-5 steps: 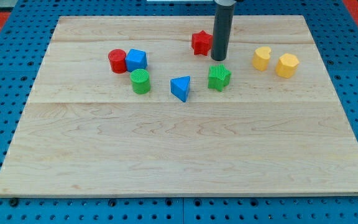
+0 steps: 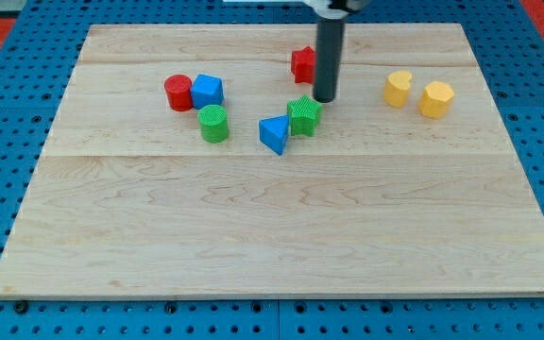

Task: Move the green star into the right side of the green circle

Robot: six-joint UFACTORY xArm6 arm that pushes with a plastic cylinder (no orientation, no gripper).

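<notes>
The green star (image 2: 304,115) lies near the board's middle top, touching the blue triangle (image 2: 274,133) on its left. The green circle (image 2: 213,124) stands further to the view's left, apart from both. My tip (image 2: 324,99) is just to the upper right of the green star, close to or touching its edge. The rod rises up out of the view's top.
A red star (image 2: 302,64) sits behind the rod, partly hidden. A red cylinder (image 2: 178,93) and a blue block (image 2: 207,92) touch each other above the green circle. Two yellow blocks (image 2: 398,88) (image 2: 435,98) lie at the right. The wooden board (image 2: 281,236) ends in blue pegboard.
My tip moved left and slightly down. The green star slid left and now touches the blue triangle. The other blocks have not moved.
</notes>
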